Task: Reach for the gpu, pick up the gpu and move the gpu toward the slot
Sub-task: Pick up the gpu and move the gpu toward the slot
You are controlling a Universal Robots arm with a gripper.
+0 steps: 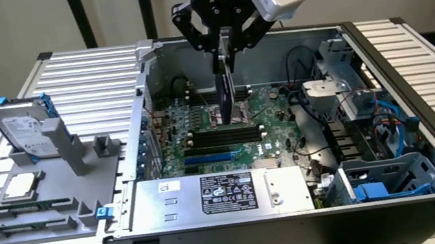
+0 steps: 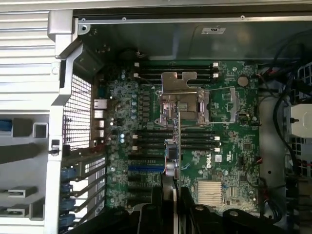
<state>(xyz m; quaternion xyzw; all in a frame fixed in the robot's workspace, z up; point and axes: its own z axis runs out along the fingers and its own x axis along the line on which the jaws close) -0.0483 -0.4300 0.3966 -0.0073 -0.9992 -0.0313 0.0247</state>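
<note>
**GPU in hand, above the board**

Ribbed metal counter (image 1: pixel 87 70) carries an open PC case (image 1: pixel 304 226) lying on its side, with a grey fixture (image 1: pixel 53 187) on the exterior view's left. That fixture holds a hard drive (image 1: pixel 21 123) in a blue frame and a small square chip (image 1: pixel 20 184).

My tool (image 1: pixel 222 42) hangs over the open case, clenched on the gpu (image 1: pixel 226 91). The card hangs edge-on, dark and blade-like, pointing straight down from the fingers toward the motherboard (image 1: pixel 269 114). In the wrist view the gpu (image 2: pixel 173 161) runs as a thin line out from the tool (image 2: pixel 168 214), crossing the memory slots (image 2: pixel 195 139) below the CPU socket (image 2: pixel 178 100).

Status, as I judge it: reach done, pick-up done, card lifted clear of the fixture and carried over the case. Transfer toward the slot is under way. The card's lower edge looks near the board, but I cannot tell whether it touches. Blue expansion slot (image 2: pixel 146 167) lies just beside the card's line; not seated.
</note>
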